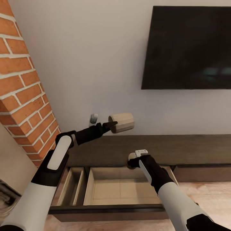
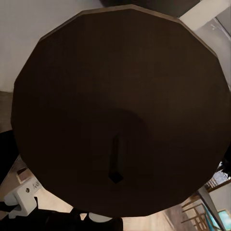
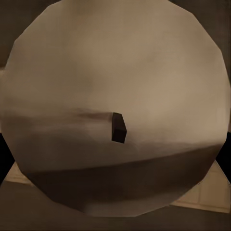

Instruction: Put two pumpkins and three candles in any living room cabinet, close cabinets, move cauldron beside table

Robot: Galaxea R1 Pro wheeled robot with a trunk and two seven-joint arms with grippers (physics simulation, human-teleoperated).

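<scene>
Left end effector [image 1: 107, 125] grips candle [image 1: 122, 122] sideways

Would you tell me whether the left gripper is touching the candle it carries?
Touching. In the head view the left gripper's dark fingertips meet the sideways candle, held in mid-air above the cabinet.

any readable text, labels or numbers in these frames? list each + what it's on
None that can be read.
White tag near the left gripper, left wrist view: a few dark marks, too small and blurred to make out.
TV on the wall: dark screen, no logo or text visible.
Candle in the left gripper, candle in the right gripper, open drawer, brick column: no markings.
</scene>
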